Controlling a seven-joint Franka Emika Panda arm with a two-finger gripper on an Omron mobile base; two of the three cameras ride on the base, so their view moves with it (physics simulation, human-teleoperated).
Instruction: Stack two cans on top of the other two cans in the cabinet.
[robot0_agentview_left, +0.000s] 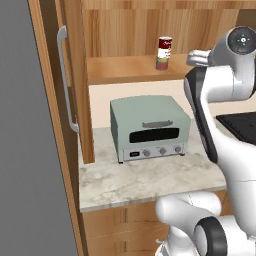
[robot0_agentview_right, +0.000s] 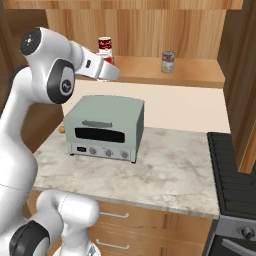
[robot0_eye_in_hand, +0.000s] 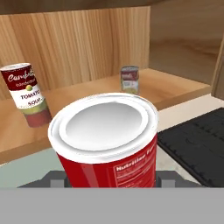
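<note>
My gripper (robot0_eye_in_hand: 109, 181) is shut on the mostly red can (robot0_eye_in_hand: 106, 139), whose silver lid faces the hand camera. It hovers in front of the cabinet shelf (robot0_eye_in_hand: 173, 89). On the shelf's left, the dark red and white can (robot0_eye_in_hand: 24, 87) stands on a greenish-grey can (robot0_eye_in_hand: 38, 117). The second greenish-grey can (robot0_eye_in_hand: 130, 79) stands alone further right. From the right base the gripper (robot0_agentview_right: 111, 71) is just in front of the stack (robot0_agentview_right: 105, 46), and the lone can (robot0_agentview_right: 168, 62) is to its right. The left base view shows the stack (robot0_agentview_left: 164, 52) left of the gripper (robot0_agentview_left: 200, 58).
The cabinet door (robot0_agentview_left: 50, 100) with its long grey bar handle (robot0_agentview_left: 66, 80) stands open at the left. A grey-green toaster oven (robot0_agentview_right: 105, 127) sits on the marble counter (robot0_agentview_right: 165, 170) under the shelf. A black stove (robot0_agentview_right: 235, 170) lies to the right.
</note>
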